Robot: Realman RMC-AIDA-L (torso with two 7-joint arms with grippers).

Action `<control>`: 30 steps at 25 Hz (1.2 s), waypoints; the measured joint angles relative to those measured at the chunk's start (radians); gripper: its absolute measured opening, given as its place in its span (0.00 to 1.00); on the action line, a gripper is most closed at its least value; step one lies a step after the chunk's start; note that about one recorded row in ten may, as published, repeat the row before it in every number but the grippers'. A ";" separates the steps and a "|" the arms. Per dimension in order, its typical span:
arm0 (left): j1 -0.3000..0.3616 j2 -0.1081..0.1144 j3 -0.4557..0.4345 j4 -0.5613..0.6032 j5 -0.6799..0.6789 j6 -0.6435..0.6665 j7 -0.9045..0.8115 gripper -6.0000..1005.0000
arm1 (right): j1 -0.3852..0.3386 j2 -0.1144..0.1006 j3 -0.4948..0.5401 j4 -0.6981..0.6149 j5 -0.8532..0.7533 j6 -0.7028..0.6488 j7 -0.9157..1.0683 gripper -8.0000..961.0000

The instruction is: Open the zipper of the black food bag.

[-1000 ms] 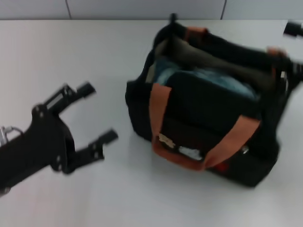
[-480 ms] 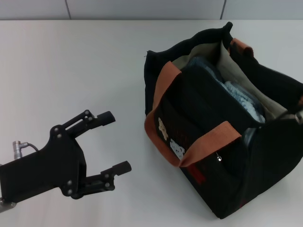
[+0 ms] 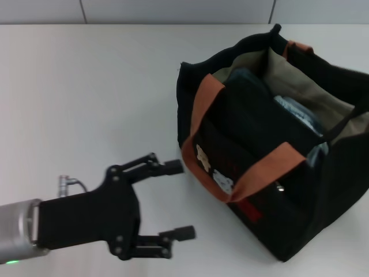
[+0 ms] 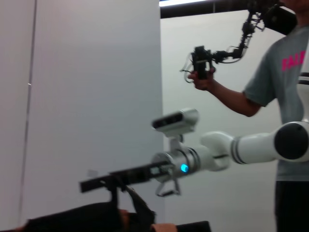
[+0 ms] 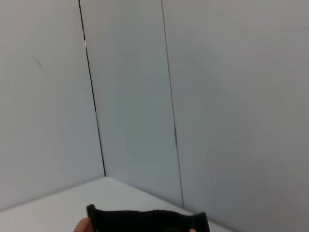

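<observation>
Head view, table (image 3: 86,86): a pale, plain surface runs across the whole picture, with a tiled wall along its far edge.
Black food bag (image 3: 242,133): it stands on the table's right half, boxy and upright, and part of it runs off the right edge. Its top gapes wide, showing greyish lining (image 3: 300,86) and something blue-grey (image 3: 297,112) tucked inside.
Handles: one orange-brown webbing handle (image 3: 230,173) loops down the near face; a second (image 3: 294,47) peeks out at the far rim.
Patches: two small bear patches (image 3: 212,168), tan and white, sit on the near face, with red lettering (image 3: 249,210) lower down.
Zipper (image 3: 340,67): its track shows along the far right rim of the open mouth; the pull cannot be made out.
Left gripper (image 3: 177,199): it hovers over the table at lower left, near the bag's front corner but apart from it, fingers spread wide and holding nothing.
Right gripper: in the left wrist view it (image 4: 99,182) reaches out level above the bag's dark top; whether its fingers are apart or together, I cannot tell.
Person (image 4: 270,92): in a grey shirt behind the right arm, holding a black device.
</observation>
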 joint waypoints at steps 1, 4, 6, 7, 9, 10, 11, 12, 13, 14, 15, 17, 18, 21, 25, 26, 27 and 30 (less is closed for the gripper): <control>0.000 0.000 0.000 0.000 0.000 0.000 0.000 0.85 | 0.000 0.000 0.000 0.000 0.000 0.000 0.000 0.87; -0.028 -0.002 0.018 -0.030 0.000 -0.017 0.005 0.85 | 0.062 -0.009 -0.003 -0.089 -0.088 0.000 0.119 0.87; -0.062 -0.005 0.029 -0.065 -0.001 -0.039 0.020 0.85 | 0.106 -0.010 -0.005 -0.129 -0.139 -0.002 0.157 0.87; -0.072 -0.005 0.032 -0.077 -0.002 -0.041 0.029 0.85 | 0.128 -0.011 -0.006 -0.142 -0.158 -0.001 0.165 0.87; -0.087 -0.005 0.035 -0.093 -0.006 -0.046 0.048 0.85 | 0.188 -0.023 -0.008 -0.143 -0.206 0.009 0.182 0.87; -0.093 -0.005 0.034 -0.096 -0.008 -0.049 0.054 0.85 | 0.224 -0.032 -0.009 -0.136 -0.231 0.020 0.191 0.87; -0.095 -0.005 0.033 -0.096 -0.008 -0.052 0.054 0.85 | 0.263 -0.042 -0.013 -0.120 -0.261 0.037 0.201 0.87; -0.100 -0.005 0.032 -0.094 -0.008 -0.055 0.055 0.85 | 0.290 -0.050 -0.018 -0.108 -0.282 0.052 0.207 0.87; -0.103 -0.005 0.030 -0.092 -0.008 -0.062 0.055 0.85 | 0.351 -0.065 -0.041 -0.069 -0.336 0.100 0.211 0.87; -0.103 -0.005 0.030 -0.092 -0.008 -0.062 0.055 0.85 | 0.351 -0.065 -0.041 -0.069 -0.336 0.100 0.211 0.87; -0.104 -0.005 0.029 -0.091 -0.009 -0.065 0.057 0.85 | 0.387 -0.070 -0.072 -0.046 -0.377 0.151 0.210 0.87; -0.104 -0.005 0.028 -0.091 -0.009 -0.067 0.061 0.85 | 0.403 -0.071 -0.095 -0.038 -0.397 0.178 0.210 0.87; -0.103 -0.005 0.028 -0.096 -0.010 -0.070 0.083 0.85 | 0.428 -0.072 -0.144 -0.031 -0.441 0.206 0.224 0.87; -0.101 -0.005 0.028 -0.097 -0.011 -0.071 0.091 0.85 | 0.439 -0.072 -0.185 -0.040 -0.492 0.199 0.260 0.87; -0.100 -0.005 0.027 -0.098 -0.013 -0.075 0.092 0.85 | 0.418 -0.065 -0.226 -0.117 -0.591 0.107 0.332 0.87; -0.100 -0.005 0.027 -0.098 -0.013 -0.075 0.092 0.85 | 0.411 -0.065 -0.226 -0.139 -0.603 0.063 0.346 0.87; -0.101 -0.005 0.026 -0.098 -0.014 -0.077 0.092 0.85 | 0.404 -0.065 -0.221 -0.164 -0.606 0.012 0.355 0.87; -0.103 -0.005 0.026 -0.099 -0.014 -0.081 0.092 0.85 | 0.378 -0.070 -0.189 -0.252 -0.643 -0.114 0.372 0.87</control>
